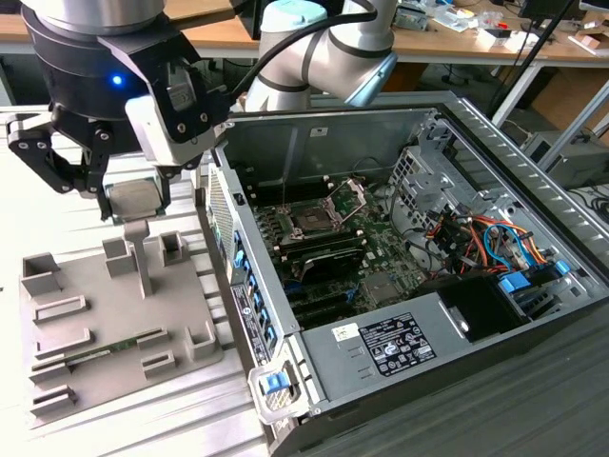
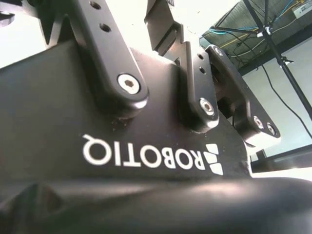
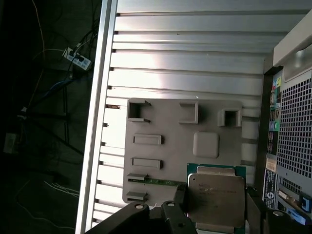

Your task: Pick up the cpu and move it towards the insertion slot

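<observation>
I have the gripper (image 1: pixel 134 206) clamped on the cpu (image 1: pixel 131 195), holding it flat just above the post (image 1: pixel 139 249) of the grey fixture plate (image 1: pixel 100 328); in the first wrist view its silvery lid sits between the fingers (image 3: pixel 181 201). The insertion slot (image 1: pixel 311 221) lies well apart, inside the open computer case (image 1: pixel 495 143) to the exterior view's right

We have the cpu (image 1: pixel 132 197) between the fingers of the gripper (image 1: pixel 133 204), right over the post (image 1: pixel 139 255). That post stands on the plate (image 1: pixel 105 307), and the plate lies on the table (image 1: pixel 181 421), at the exterior view's left of the case (image 1: pixel 249 319). Inside the case, on the board (image 1: pixel 381 286), we find the slot (image 1: pixel 310 221), well apart from the cpu. A memory stick (image 1: pixel 95 350) lies in the plate's near part.
</observation>
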